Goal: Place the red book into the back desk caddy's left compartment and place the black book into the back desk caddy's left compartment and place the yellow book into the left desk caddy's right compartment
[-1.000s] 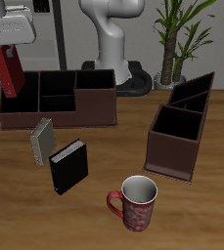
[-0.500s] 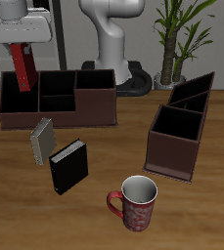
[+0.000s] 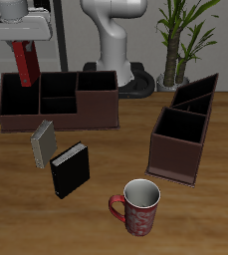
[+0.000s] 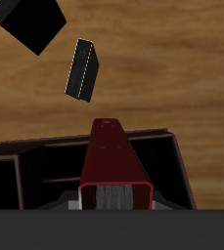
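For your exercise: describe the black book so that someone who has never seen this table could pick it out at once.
Start at the long dark desk caddy at the back of the table, where the gripper holds the red book. In front of it, two books stand on the bare wood. The black book is the one nearer the table's front edge, plain black, unlike the grey-sided book beside it.

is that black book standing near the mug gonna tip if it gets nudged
Probably: the black book stands upright on a narrow edge, nothing propping it. It looks stiff, so it would fall flat as one slab. The mug stands apart, offering no support.
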### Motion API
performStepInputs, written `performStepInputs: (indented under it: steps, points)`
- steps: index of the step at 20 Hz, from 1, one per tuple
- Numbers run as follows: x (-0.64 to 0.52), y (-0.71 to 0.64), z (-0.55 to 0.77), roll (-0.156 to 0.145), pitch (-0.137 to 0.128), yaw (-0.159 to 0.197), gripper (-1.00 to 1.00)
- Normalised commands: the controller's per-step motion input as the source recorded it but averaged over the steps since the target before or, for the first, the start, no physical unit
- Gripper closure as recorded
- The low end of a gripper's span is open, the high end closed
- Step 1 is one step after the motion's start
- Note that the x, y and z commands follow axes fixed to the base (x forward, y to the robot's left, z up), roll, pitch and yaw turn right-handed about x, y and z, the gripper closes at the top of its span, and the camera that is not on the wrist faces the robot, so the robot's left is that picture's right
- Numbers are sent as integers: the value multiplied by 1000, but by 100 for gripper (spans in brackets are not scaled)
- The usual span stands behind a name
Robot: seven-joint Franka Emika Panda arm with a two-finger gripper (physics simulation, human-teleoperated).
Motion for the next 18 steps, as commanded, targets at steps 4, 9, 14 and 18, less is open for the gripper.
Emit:
performStepInputs:
  steps: [4,9,14,18]
  points:
    - [-228,-252,-10,-5,52,-27,100]
    - [-128,-269,0,-50,38,-28,100]
    - [-112,-156,94,-51,-31,7,100]
    - [7,-68,-155,-26,46,0,100]
